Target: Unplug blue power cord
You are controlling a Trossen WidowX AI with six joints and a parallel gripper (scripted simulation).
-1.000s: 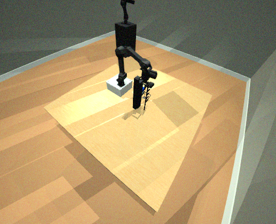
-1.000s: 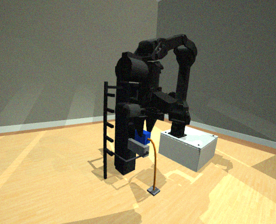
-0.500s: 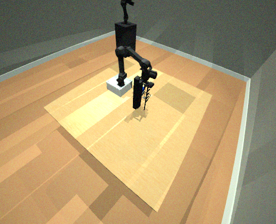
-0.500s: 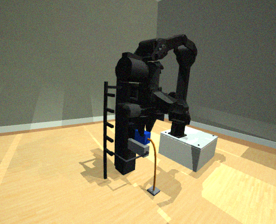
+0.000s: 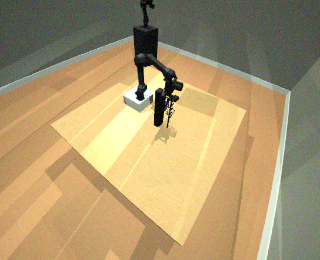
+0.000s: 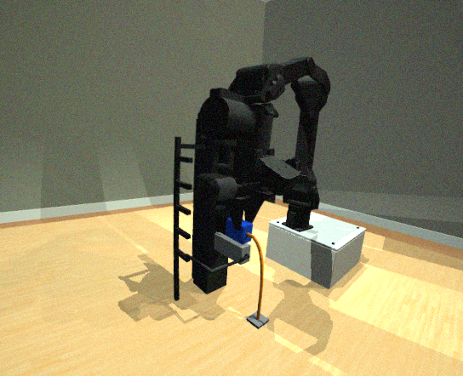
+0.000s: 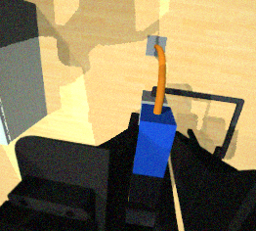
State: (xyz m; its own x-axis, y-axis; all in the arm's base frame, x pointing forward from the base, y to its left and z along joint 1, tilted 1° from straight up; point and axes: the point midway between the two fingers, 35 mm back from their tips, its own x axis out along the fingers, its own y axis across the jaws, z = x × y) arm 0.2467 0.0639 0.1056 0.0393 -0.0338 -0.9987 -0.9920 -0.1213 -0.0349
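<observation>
Two views show the plug well; the top view nearly loses it

One blue plug (image 5: pixel 166 103) (image 6: pixel 244 231) (image 7: pixel 154 142) stands up near the black post (image 5: pixel 159 109) (image 6: pixel 208 238); in the exterior view it adjoins the upper side of a grey block (image 6: pixel 232 247), though black parts hide the far side, and whether it is still seated cannot be told. The gripper (image 5: pixel 166 101) (image 6: pixel 242 225) (image 7: pixel 154 133) is down at the plug, its fingers (image 6: pixel 237 217) on either side; one covers part of the blue face in the exterior view, and I cannot tell whether they grasp it or merely flank it. An orange cord (image 6: pixel 261 272) (image 7: pixel 161 78) curves from the plug to a small grey plate (image 6: pixel 257 320) (image 7: pixel 156 45) on the wooden surface; from the top, only a blue sliver shows behind the post and rack (image 5: pixel 168 120) (image 6: pixel 176 217). The white base box (image 5: pixel 133 101) (image 6: pixel 295 251) (image 7: pixel 19 93) is cut off at the wrist view's left edge; the dark fingers and post merge low in that picture.
</observation>
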